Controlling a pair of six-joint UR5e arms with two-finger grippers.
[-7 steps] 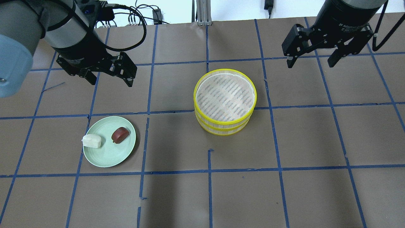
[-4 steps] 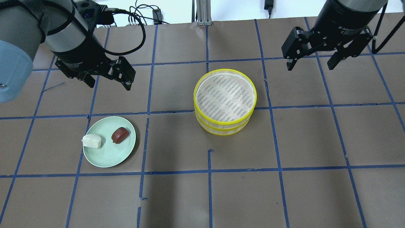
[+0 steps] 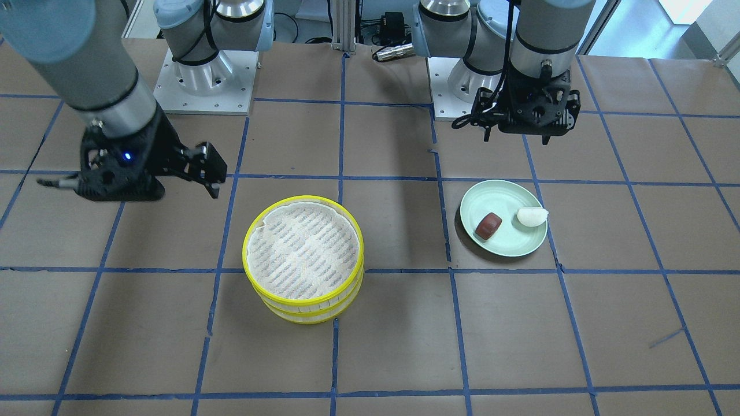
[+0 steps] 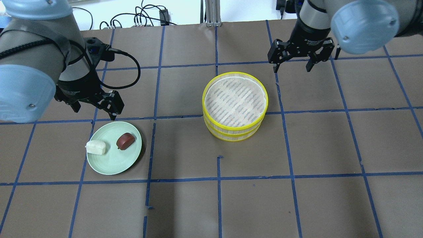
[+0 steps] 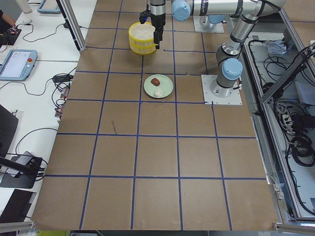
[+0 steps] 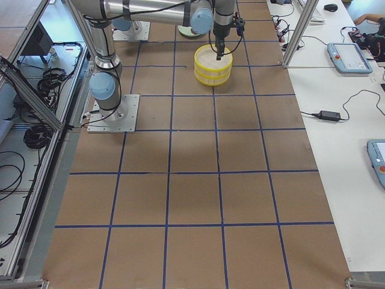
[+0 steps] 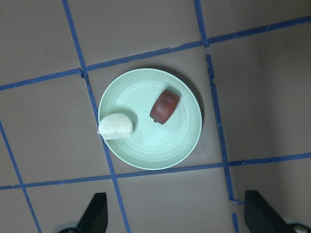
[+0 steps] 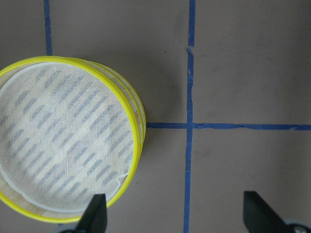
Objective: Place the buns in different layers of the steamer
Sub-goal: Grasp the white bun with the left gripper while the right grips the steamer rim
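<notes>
Left claw (image 4: pixel 95 112) jaws apart, pointing down; right claw (image 4: pixel 292 69) likewise.

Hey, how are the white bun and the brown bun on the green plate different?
The white bun is pale and blocky; the brown bun is reddish-brown and rounder. The white bun sits on the rim of the plate; the brown bun lies further inside. Both are small and rest ungripped on the same plate.

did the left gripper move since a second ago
Yes. In the overhead view the left gripper has come toward the green plate, and now hangs open just beyond its far rim.
</notes>
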